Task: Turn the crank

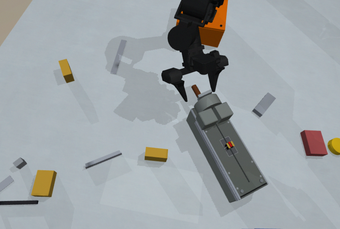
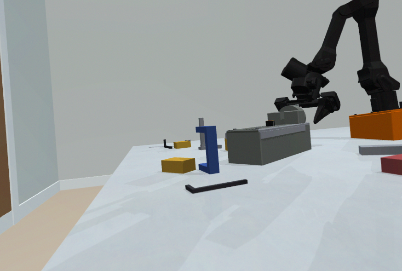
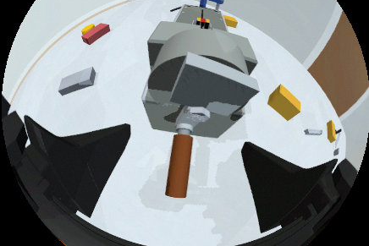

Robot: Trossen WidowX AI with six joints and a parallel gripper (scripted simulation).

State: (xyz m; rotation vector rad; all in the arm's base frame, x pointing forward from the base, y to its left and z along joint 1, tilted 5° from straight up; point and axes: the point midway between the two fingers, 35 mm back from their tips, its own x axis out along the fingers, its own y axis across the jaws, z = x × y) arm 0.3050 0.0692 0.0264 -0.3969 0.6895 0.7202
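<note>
A grey machine (image 1: 238, 156) (image 2: 245, 147) has a round housing (image 1: 207, 102) (image 3: 201, 45) at its arm-side end. Its crank arm (image 1: 205, 93) (image 3: 216, 83) carries a brown handle (image 1: 195, 90) (image 3: 178, 166) that points out towards the robot. The red pointer (image 1: 230, 144) (image 3: 203, 20) sits among small brass and black parts on the top slot; whether it is exactly level with the zero marks is too small to tell. My gripper (image 1: 200, 96) (image 3: 188, 140) is wide open. Its fingers stand on either side of the handle and do not touch it. The far finger is partly hidden in the exterior view.
A grey block (image 1: 264, 104) (image 3: 77, 81) and a red block (image 1: 314, 142) (image 3: 96, 34) lie on one side of the machine. A yellow block (image 1: 156, 154) (image 3: 284, 102) lies on the other. A blue bracket (image 2: 211, 149) stands beyond its far end, near a black L-shaped bar (image 2: 221, 186).
</note>
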